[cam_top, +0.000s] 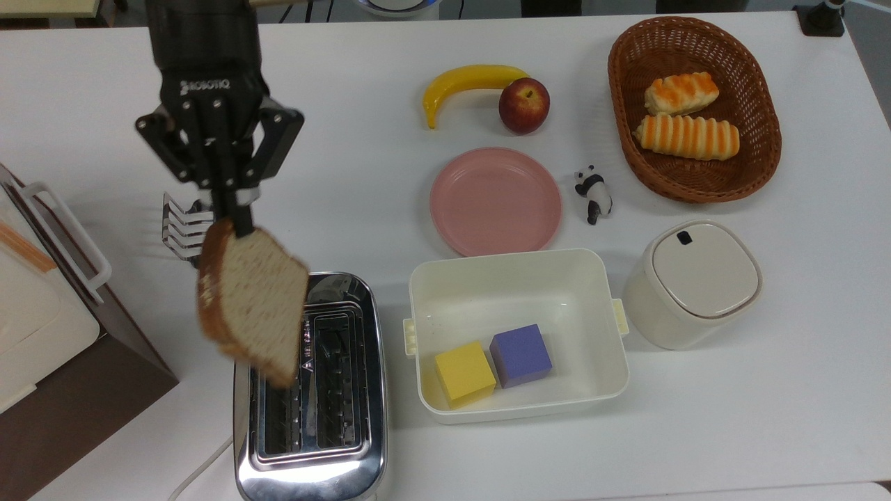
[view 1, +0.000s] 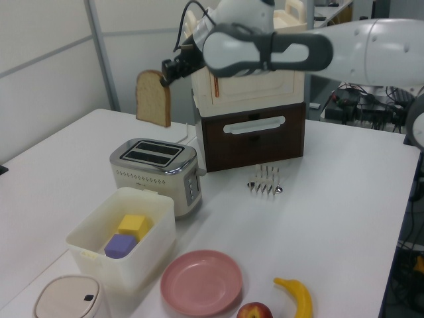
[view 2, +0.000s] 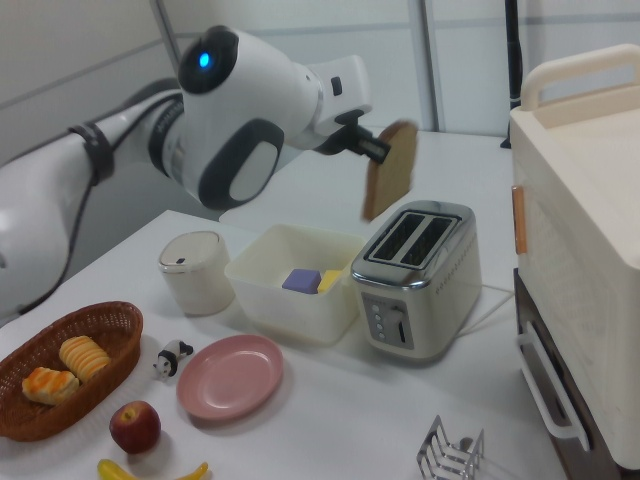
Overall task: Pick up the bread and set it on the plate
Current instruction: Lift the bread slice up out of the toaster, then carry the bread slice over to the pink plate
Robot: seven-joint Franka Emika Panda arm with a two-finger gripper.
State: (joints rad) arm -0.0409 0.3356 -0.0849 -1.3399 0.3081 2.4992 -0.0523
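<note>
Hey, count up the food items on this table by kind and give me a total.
Bread slice, held by the tool: 1
Striped rolls in the basket: 2
Banana: 1
Apple: 1
Total: 5

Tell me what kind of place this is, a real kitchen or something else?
Most likely a robotics lab staged as a kitchen, not a real one. A robot gripper holds the bread above a toaster on a plain white table, with partition walls and toy blocks in a tub.
</note>
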